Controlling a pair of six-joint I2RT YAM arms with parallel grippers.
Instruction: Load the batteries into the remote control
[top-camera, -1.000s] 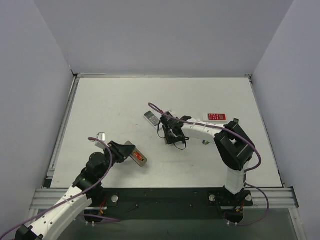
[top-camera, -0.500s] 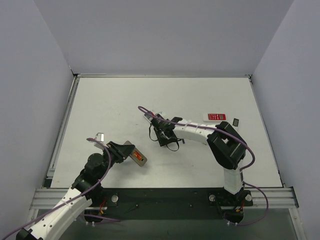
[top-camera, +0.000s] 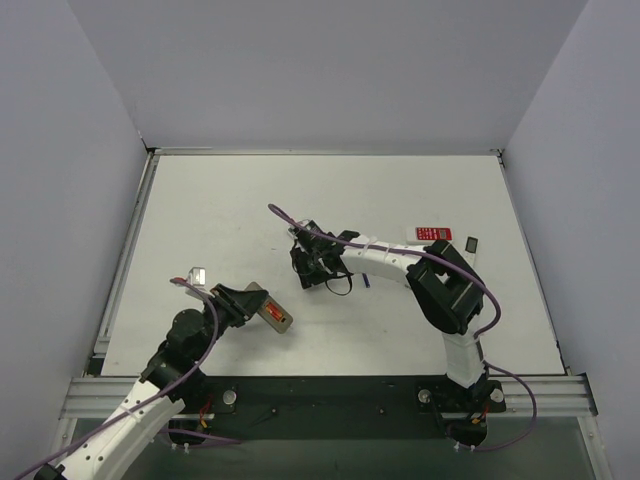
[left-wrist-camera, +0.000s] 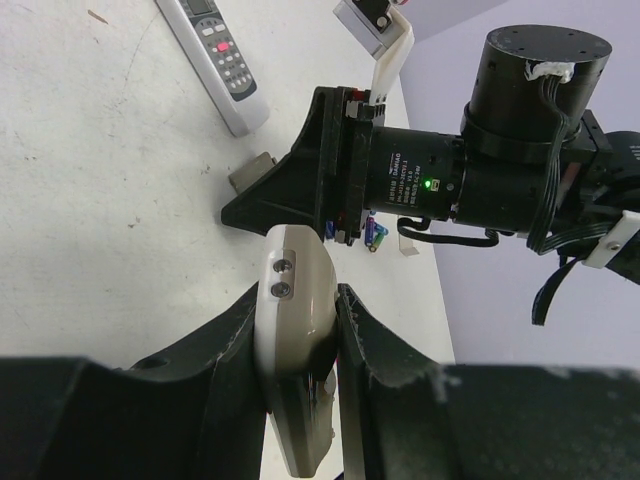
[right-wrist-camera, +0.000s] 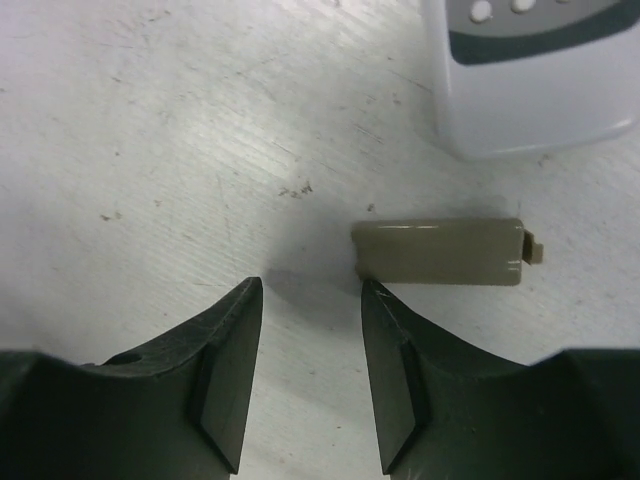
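While the left gripper (top-camera: 255, 305) clamps the small tan-backed white remote control (top-camera: 272, 316), the right gripper (top-camera: 311, 268) is down at the tabletop mid-table.
Left wrist: remote pinched by its long edges; tiny coloured batteries (left-wrist-camera: 375, 236) lie beyond it. Right wrist: jaws gape, empty, just beside a tan rectangular cover plate (right-wrist-camera: 437, 252).

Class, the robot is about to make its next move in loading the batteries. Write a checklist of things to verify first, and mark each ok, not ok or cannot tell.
1. The left gripper holds the remote control: ok, its jaws are shut on the body.
2. The right gripper is free to pick: ok, its jaws are open with nothing between them.
3. The right gripper is lined up on a battery: not ok, only the cover plate lies by one jaw tip.
4. The batteries are located: ok, they lie on the table beyond the right gripper.
5. The remote control's bay is ready for a battery: cannot tell, it is too small in the top view.
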